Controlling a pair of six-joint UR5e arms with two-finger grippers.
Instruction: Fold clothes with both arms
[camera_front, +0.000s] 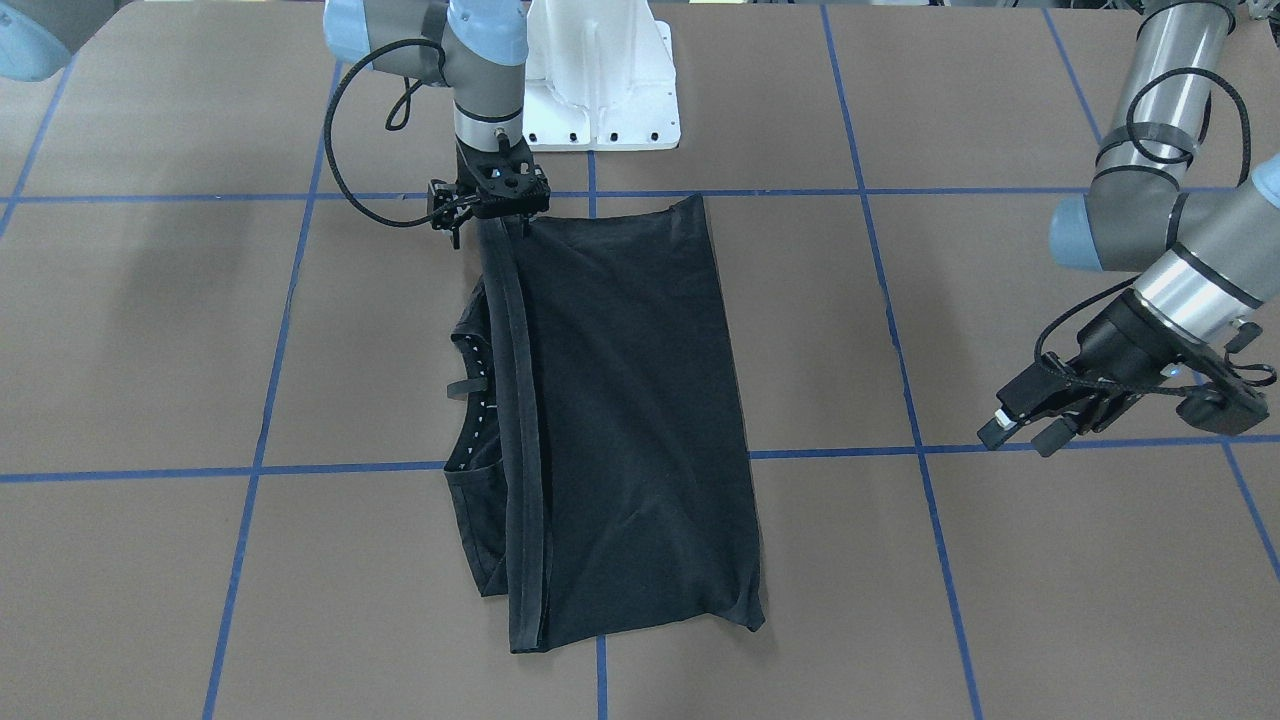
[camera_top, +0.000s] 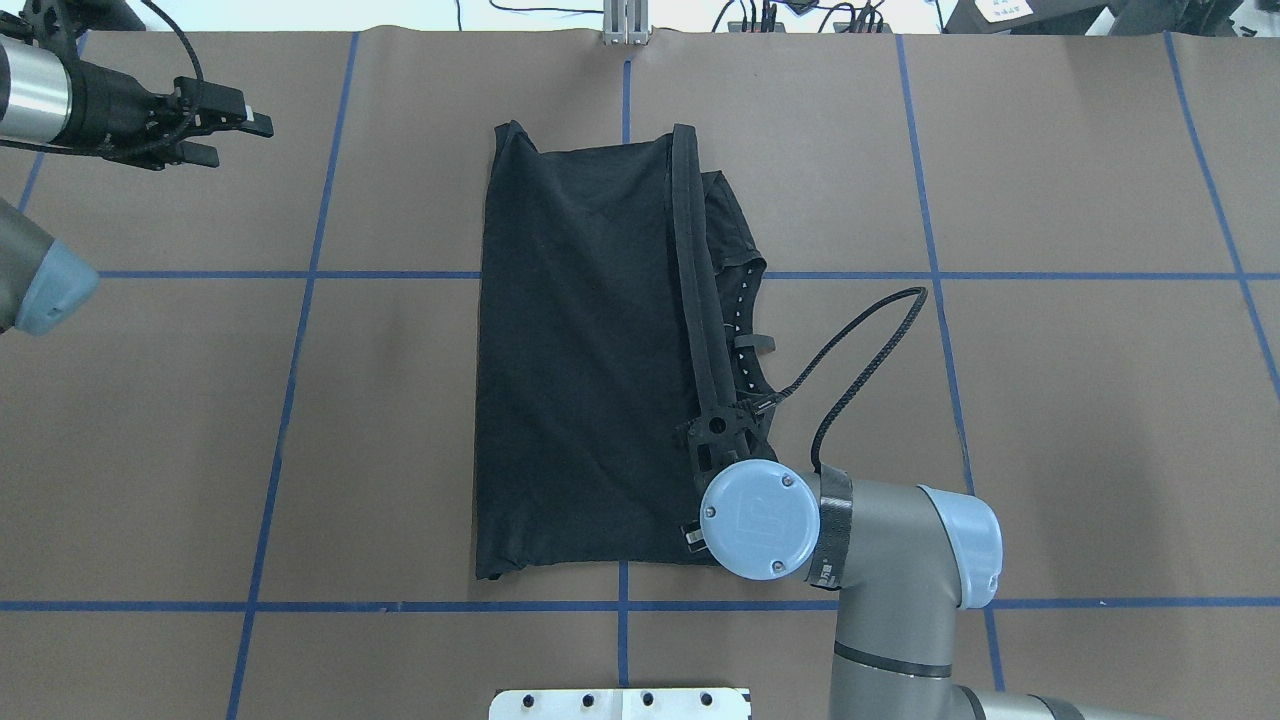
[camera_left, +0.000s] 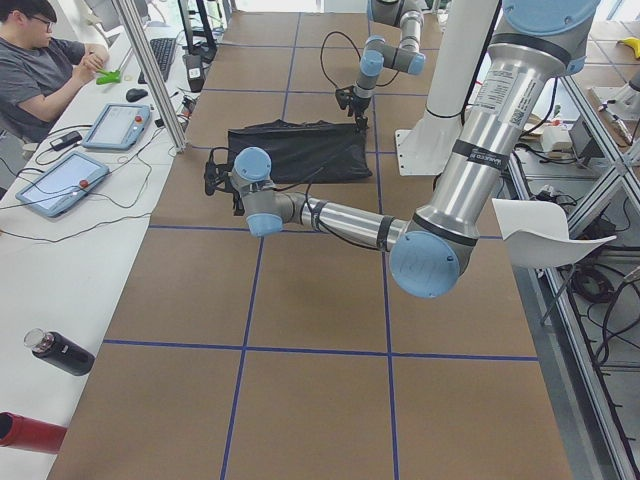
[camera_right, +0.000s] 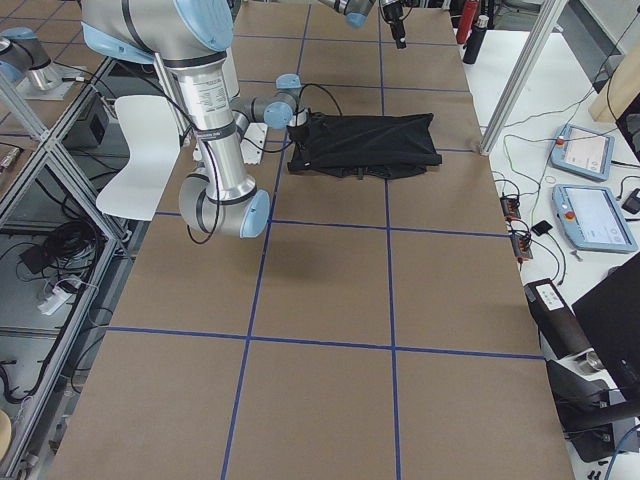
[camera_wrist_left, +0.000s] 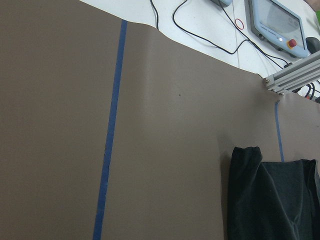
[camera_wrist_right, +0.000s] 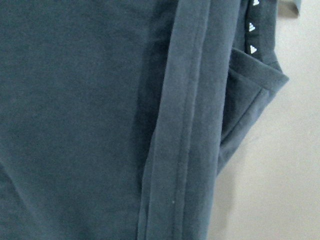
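- Black T-shirt (camera_front: 620, 420) lies mid-desk, folded lengthwise into a long strip, collar side towards the robot's right.
- Right end effector (camera_front: 492, 212) is down at the shirt corner nearest the robot, on the hem edge. Its wrist blocks it in the overhead view but its fingers are spread and hold nothing.
- Left end effector (camera_front: 1022, 434) hovers over bare desk, well off the shirt, at the far edge on the robot's left. Fingers are spread and carry nothing.
- Only the right wrist view shows detail: the stitched hem band (camera_wrist_right: 180, 125) and white triangles (camera_wrist_right: 251, 27) on the neck tape.
- Left wrist view catches just the far shirt corner, bare surface and a pendant (camera_wrist_left: 277, 22) with a red button.
- Desk (camera_front: 1000, 600) is brown, gridded with blue tape (camera_front: 150, 474); the white pedestal (camera_front: 600, 90) is at the robot's side.
- Side views add the room: a seated person (camera_left: 40, 70), tablets (camera_left: 118, 125), a bottle (camera_left: 60, 352) and an aluminium post (camera_left: 150, 70).
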